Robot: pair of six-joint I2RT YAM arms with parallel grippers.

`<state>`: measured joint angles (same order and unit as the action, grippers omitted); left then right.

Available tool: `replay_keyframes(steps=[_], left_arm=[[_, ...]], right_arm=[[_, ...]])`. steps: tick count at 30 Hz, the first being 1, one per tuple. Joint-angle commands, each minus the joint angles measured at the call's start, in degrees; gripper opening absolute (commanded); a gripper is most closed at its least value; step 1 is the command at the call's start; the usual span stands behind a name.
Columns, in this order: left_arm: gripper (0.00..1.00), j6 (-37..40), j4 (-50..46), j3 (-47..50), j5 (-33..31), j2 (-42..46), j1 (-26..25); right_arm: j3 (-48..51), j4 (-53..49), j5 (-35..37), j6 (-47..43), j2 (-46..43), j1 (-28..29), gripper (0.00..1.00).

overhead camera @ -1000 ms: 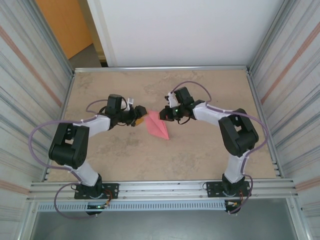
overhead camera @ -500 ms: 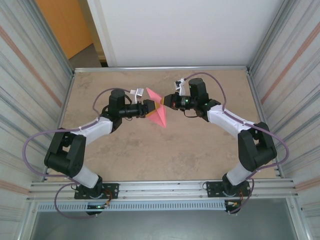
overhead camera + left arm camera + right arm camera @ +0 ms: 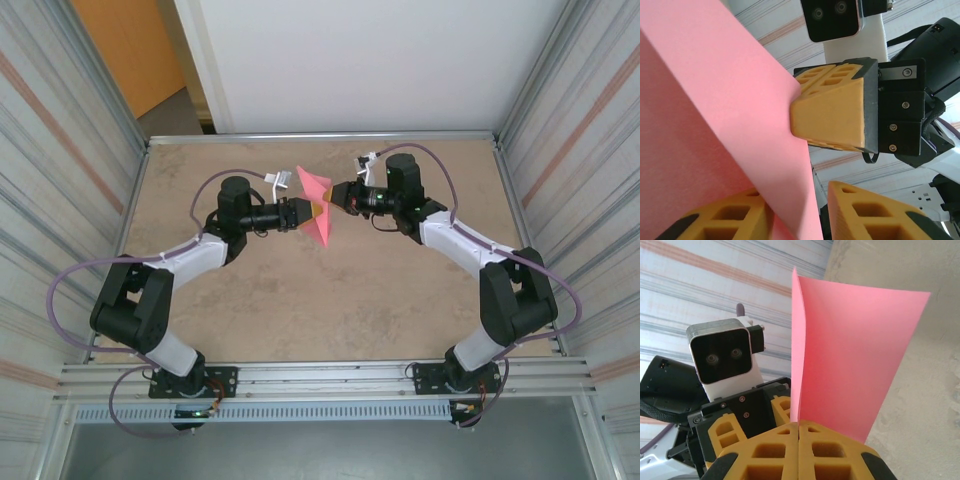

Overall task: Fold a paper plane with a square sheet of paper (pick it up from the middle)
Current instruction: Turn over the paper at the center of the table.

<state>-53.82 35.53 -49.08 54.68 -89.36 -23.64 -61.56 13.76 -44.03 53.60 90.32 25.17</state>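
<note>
The square sheet of paper shows as a folded pink paper plane (image 3: 316,196), held up off the table between the two arms. My right gripper (image 3: 326,204) is shut on its edge, and in the right wrist view the paper (image 3: 850,360) rises straight out of the closed fingertips (image 3: 799,424). My left gripper (image 3: 306,212) faces it from the left. Its jaws stand apart around the paper (image 3: 715,125), which lies against one finger (image 3: 720,220), with a gap to the other finger (image 3: 875,215). The right gripper's fingers (image 3: 832,115) press the sheet just beyond.
The tan tabletop (image 3: 330,300) lies below, fenced by a metal frame (image 3: 320,137) and corrugated side walls (image 3: 70,180). Both arms meet tip to tip over the table's far middle.
The paper has left the table: both grippers rose with it and moved toward the far side. The left jaws have narrowed around the paper.
</note>
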Motion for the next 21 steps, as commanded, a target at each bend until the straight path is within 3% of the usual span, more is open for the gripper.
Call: replay_keyframes(steps=[1,4,8,14,18,21], left_arm=[[0.28,0.7,2.0,-0.8,1.3,0.1,-0.1],[0.21,1.3,0.7,-1.2,1.0,0.0,0.0],[0.14,2.8,-2.2,-1.6,0.1,-0.3,0.0],[0.12,8.8,-11.1,-2.8,-1.8,0.2,0.5],[0.12,19.9,-28.4,-6.8,-8.1,1.4,0.3],[0.12,29.5,-44.3,-12.3,-17.7,1.4,-1.4]], right_arm=[[0.8,1.0,-1.4,0.8,-2.2,-0.4,0.09],[0.7,-0.6,-1.1,0.0,-2.6,-0.4,0.17],[0.0,-7.9,2.8,-3.5,-4.5,-1.2,0.35],[0.7,-16.8,10.2,-8.3,-8.9,-4.0,0.45],[1.2,-23.1,16.8,-11.5,-12.2,-5.3,0.49],[1.1,-28.1,22.4,-14.1,-14.3,-5.7,0.50]])
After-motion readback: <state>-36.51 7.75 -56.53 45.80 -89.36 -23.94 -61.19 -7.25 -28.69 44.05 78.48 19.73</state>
